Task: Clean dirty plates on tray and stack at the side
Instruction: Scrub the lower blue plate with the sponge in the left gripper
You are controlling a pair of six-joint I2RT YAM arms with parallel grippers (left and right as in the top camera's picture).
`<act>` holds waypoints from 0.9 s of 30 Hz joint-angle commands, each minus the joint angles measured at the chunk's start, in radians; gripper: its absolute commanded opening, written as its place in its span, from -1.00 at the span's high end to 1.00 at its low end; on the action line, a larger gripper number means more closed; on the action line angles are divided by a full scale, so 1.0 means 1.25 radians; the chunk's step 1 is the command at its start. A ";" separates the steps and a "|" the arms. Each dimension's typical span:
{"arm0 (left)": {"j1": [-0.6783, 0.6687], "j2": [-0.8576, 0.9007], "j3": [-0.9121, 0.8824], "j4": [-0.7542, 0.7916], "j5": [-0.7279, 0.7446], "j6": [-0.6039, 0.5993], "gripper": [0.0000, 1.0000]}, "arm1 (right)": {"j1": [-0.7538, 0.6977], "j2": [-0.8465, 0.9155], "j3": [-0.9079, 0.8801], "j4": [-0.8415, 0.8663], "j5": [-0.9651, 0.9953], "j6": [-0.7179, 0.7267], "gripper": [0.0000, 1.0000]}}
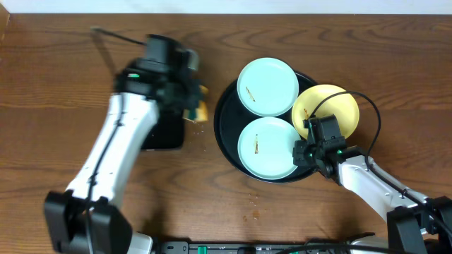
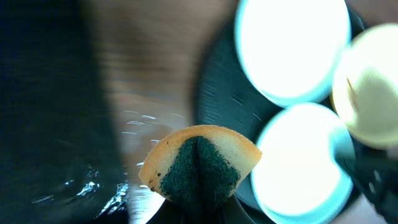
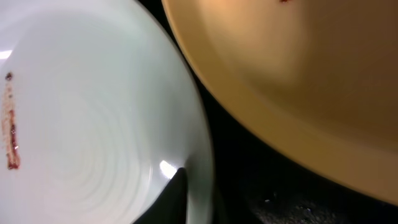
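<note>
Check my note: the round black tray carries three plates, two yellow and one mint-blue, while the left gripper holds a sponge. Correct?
Not quite: the colours are swapped. The overhead view shows two mint-blue, the far mint-blue plate and the near mint-blue plate, and only one yellow plate on the round black tray. The left gripper does hold a sponge.

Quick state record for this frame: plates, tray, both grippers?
tray: round, black, carries three plates
far mint plate: brown smear
near mint plate: brown smear
yellow plate: over tray's right rim
left gripper: shut on sponge, left of tray
right gripper: at near mint plate's right rim, state unclear
stacked aside: none
</note>
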 commanded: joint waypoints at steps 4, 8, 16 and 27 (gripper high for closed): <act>-0.112 0.096 0.007 0.003 0.016 0.001 0.85 | 0.003 0.013 -0.010 -0.013 -0.006 0.001 0.97; -0.169 0.164 0.006 0.026 0.016 0.002 0.85 | 0.003 0.013 -0.010 -0.009 -0.006 0.002 0.98; -0.272 0.240 0.006 0.076 0.012 0.001 0.85 | 0.003 0.013 -0.010 -0.010 -0.006 0.001 0.98; -0.298 0.265 -0.002 0.136 -0.038 -0.008 0.85 | 0.003 0.013 -0.010 -0.009 0.000 0.002 0.98</act>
